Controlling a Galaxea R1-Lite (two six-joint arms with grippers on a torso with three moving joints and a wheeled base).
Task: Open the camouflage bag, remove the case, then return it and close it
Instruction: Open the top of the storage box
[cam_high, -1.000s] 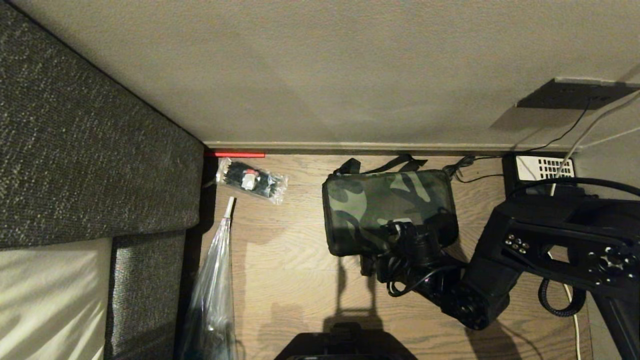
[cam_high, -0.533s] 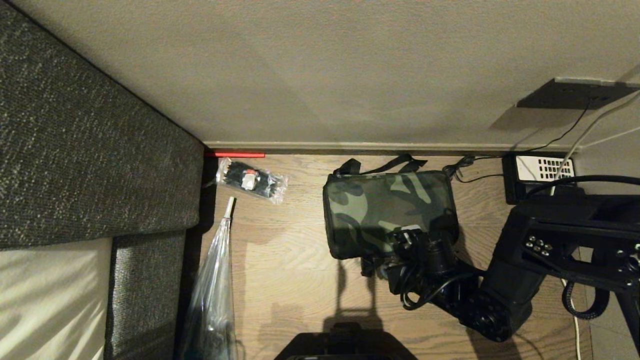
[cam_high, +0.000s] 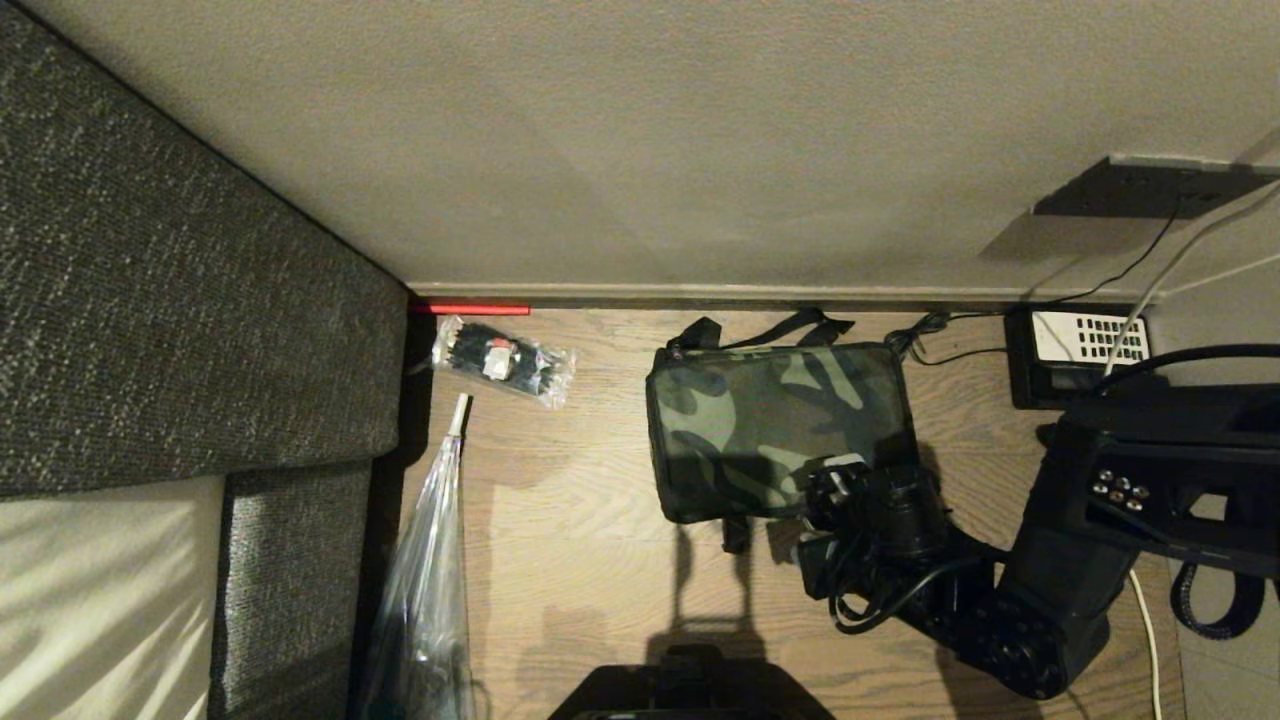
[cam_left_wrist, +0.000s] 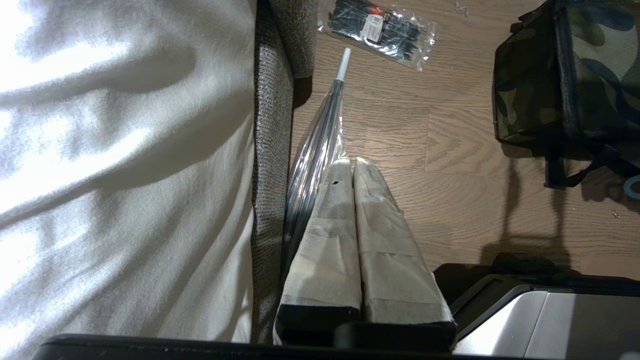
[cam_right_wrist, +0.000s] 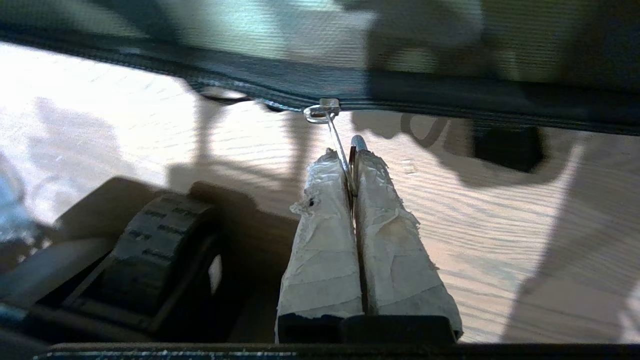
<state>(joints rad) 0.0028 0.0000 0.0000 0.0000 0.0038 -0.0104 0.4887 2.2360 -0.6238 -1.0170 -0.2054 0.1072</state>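
Note:
The camouflage bag (cam_high: 775, 420) lies shut on the wooden floor near the wall, its black straps trailing behind it. My right gripper (cam_high: 838, 478) is at the bag's near right corner. In the right wrist view its taped fingers (cam_right_wrist: 325, 210) are shut on a thin metal ring (cam_right_wrist: 345, 157) linked to the zipper slider (cam_right_wrist: 324, 106) on the bag's black zipper band (cam_right_wrist: 425, 92). The case is hidden. My left gripper (cam_left_wrist: 351, 162) hangs shut and empty over the floor beside the sofa, away from the bag (cam_left_wrist: 590, 75).
A clear packet of black cable ties (cam_high: 503, 362) lies left of the bag near the wall. A long clear-wrapped item (cam_high: 425, 580) lies along the grey sofa (cam_high: 150, 300). A black telephone (cam_high: 1075, 350) and cables sit at the right by the wall.
My right arm has moved right and toward the near side along the bag's front edge, gripper still shut on the zipper ring. The bag's near edge has stretched slightly the same way.

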